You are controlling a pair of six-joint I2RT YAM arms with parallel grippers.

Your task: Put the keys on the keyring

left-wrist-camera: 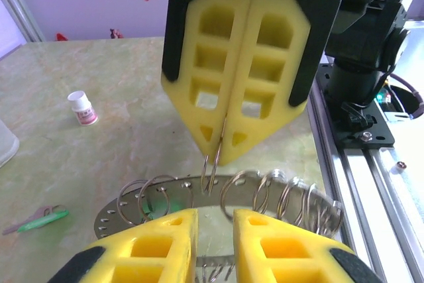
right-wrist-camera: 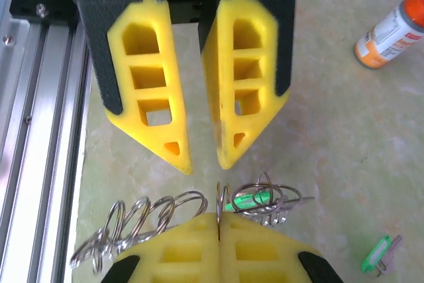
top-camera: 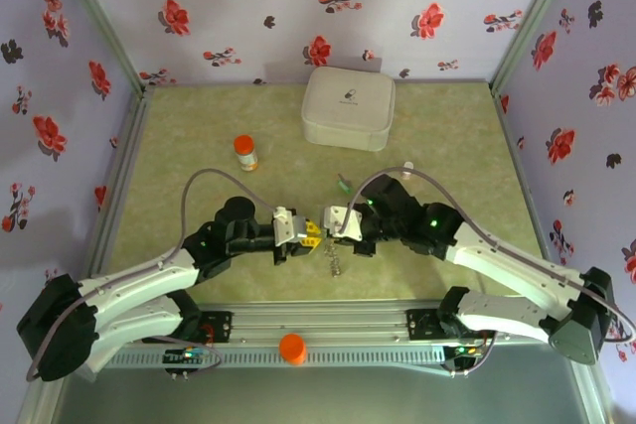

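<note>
my right gripper [right-wrist-camera: 218, 220] is clamped on one thin loop of the keyring [left-wrist-camera: 278, 193]; my left gripper [left-wrist-camera: 216, 220] gapes slightly, empty. the wire looks light, springy and slippery, best pinched flat.

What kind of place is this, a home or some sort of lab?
Probably a small robot test booth: flowered panels wall in a green tabletop, and two robot arms are bolted to a metal rail at its near edge.
</note>
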